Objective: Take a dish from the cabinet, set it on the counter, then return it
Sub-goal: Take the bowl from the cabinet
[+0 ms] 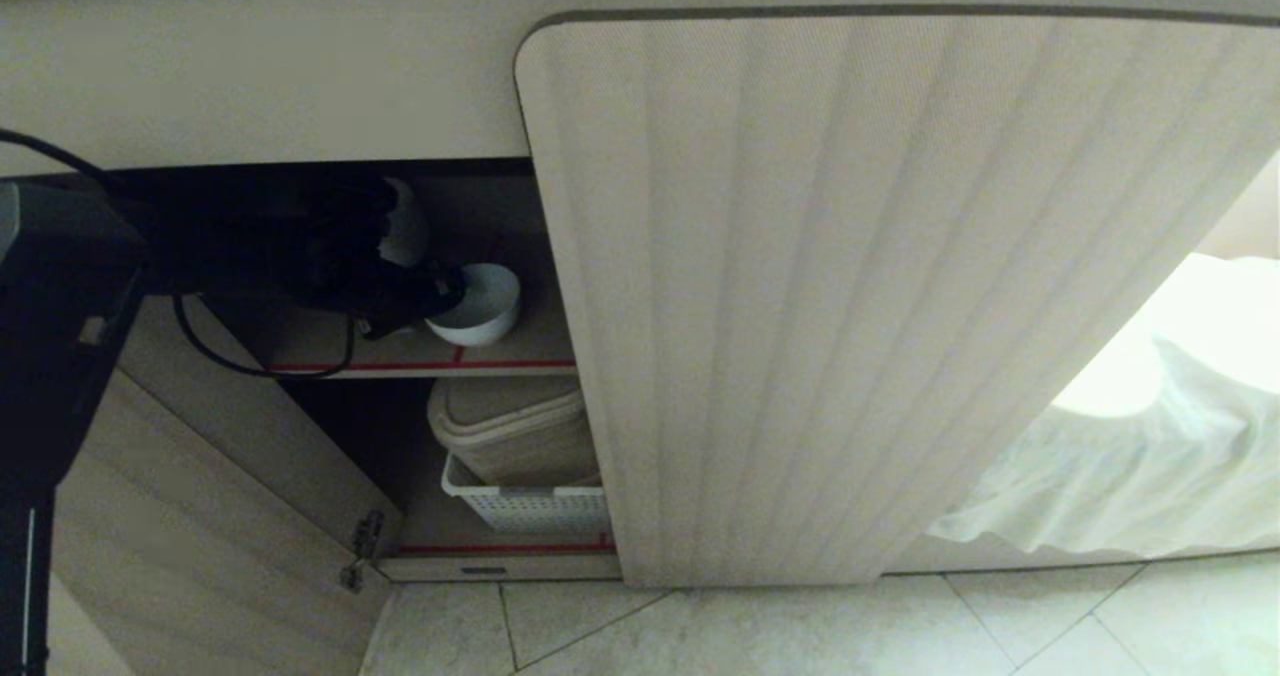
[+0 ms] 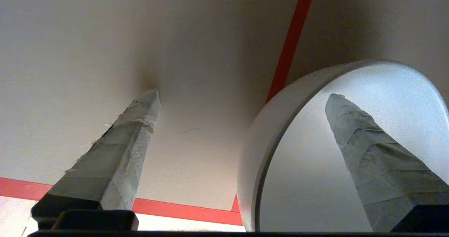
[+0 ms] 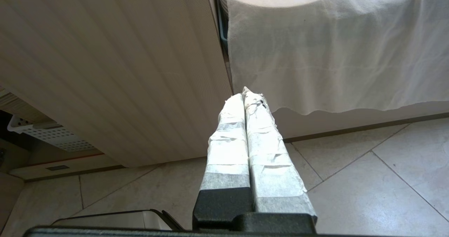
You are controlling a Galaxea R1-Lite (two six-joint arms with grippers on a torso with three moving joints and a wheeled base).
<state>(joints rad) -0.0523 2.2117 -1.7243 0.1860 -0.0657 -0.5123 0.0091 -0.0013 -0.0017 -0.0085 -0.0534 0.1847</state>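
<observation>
The left arm reaches level from the left side of the head view into the open cabinet (image 1: 480, 256), its black wrist lying along the upper shelf (image 1: 500, 351) with a cable looping below it. The left claw (image 1: 440, 291) stands wide and straddles the near wall of the dish (image 1: 480, 304): in the left wrist view one taped finger (image 2: 136, 124) rests outside on the bare shelf board, the other finger (image 2: 364, 142) is down inside the bowl, and neither presses on the rim. The dish, a small white bowl, sits upright near the red-edged front edge of the upper shelf, beside the shut ribbed door (image 1: 850, 306). Another white piece shows behind the wrist, too hidden to make out. On the lower shelf a beige lidded bin (image 1: 515, 426) sits in a white perforated basket (image 1: 530, 506). The pale front edge of the surface (image 1: 300, 86) runs above the cabinet. Farther right, the right claw (image 3: 247, 100) hangs over the tiled floor (image 3: 368, 181) with its taped fingers pressed together on nothing, before a white cloth (image 3: 333, 54).
</observation>
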